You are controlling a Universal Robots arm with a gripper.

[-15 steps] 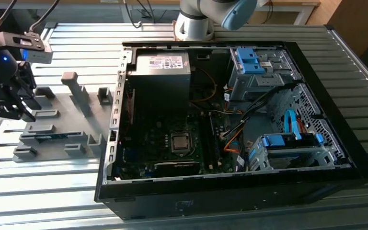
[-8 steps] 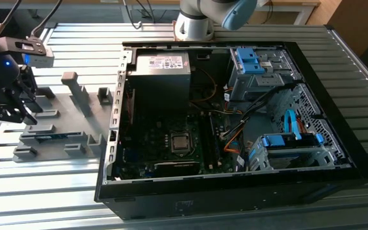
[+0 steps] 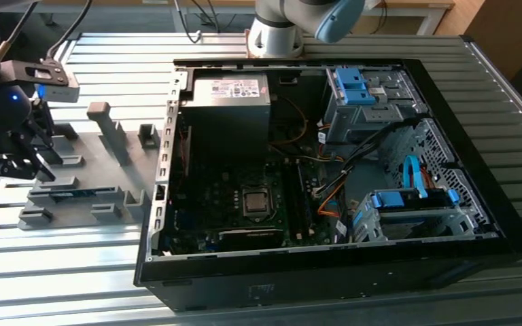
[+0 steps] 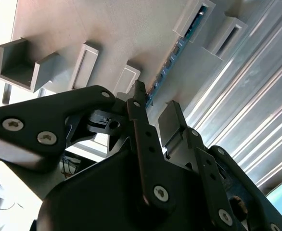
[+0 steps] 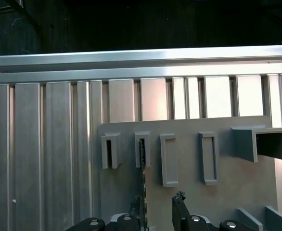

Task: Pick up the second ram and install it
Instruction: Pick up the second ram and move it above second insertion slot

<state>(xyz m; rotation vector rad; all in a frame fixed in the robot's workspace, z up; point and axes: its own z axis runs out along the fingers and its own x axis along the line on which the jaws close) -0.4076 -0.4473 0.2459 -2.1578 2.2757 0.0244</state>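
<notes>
The second ram (image 3: 73,192) is a thin blue board standing on edge in the slots of the gray holder plate (image 3: 107,163), at the exterior view's left. My gripper (image 3: 25,168) hangs just over that plate, beside the stick. Both wrist views show the ram (image 5: 142,166) (image 4: 172,57) edge-on, running from a holder slot toward my fingers. My gripper (image 5: 158,203) (image 4: 155,102) is open. The stick lies close along the inner side of one fingertip (image 5: 136,208), and the other fingertip (image 5: 179,199) stands apart from it. Nothing is held.
The open black computer case (image 3: 166,170) lies at the exterior view's middle and right, with the power supply (image 3: 229,95), motherboard (image 3: 242,204) and blue-latched drive bays (image 3: 361,88) inside. Several raised gray blocks (image 3: 107,125) stand on the holder plate. A ribbed metal table (image 3: 52,265) lies underneath.
</notes>
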